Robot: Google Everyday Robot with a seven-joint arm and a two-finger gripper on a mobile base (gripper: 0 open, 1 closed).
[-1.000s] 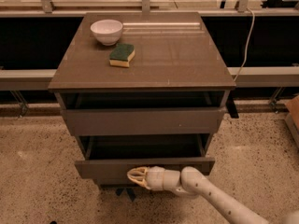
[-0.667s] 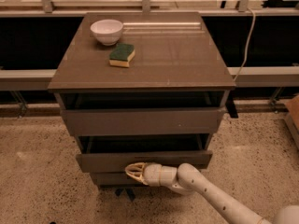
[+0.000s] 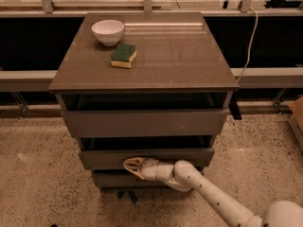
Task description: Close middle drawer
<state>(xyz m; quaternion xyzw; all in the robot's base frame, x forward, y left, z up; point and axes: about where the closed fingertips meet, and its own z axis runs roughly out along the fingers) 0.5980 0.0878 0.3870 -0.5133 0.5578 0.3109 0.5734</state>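
The middle drawer [image 3: 147, 158] is the second of three grey-brown fronts in the cabinet. It stands out only a little, with a thin dark gap above its front panel. My gripper [image 3: 130, 165] is pressed against the lower left-middle of that front panel, on the end of my white arm [image 3: 208, 195], which comes in from the lower right. The top drawer [image 3: 144, 122] also stands slightly out, showing a dark gap under the cabinet top. The lowest drawer front [image 3: 123, 179] is partly hidden behind my arm.
A white bowl [image 3: 108, 31] and a green-and-yellow sponge [image 3: 123, 56] sit on the cabinet top [image 3: 170, 56]. A cable [image 3: 248, 46] hangs at the right. Speckled floor [image 3: 38, 174] lies on both sides, with a cardboard box edge [image 3: 298, 119] at far right.
The middle drawer has slid back into the cabinet, from well out to partly out. My gripper has moved forward with its front panel.
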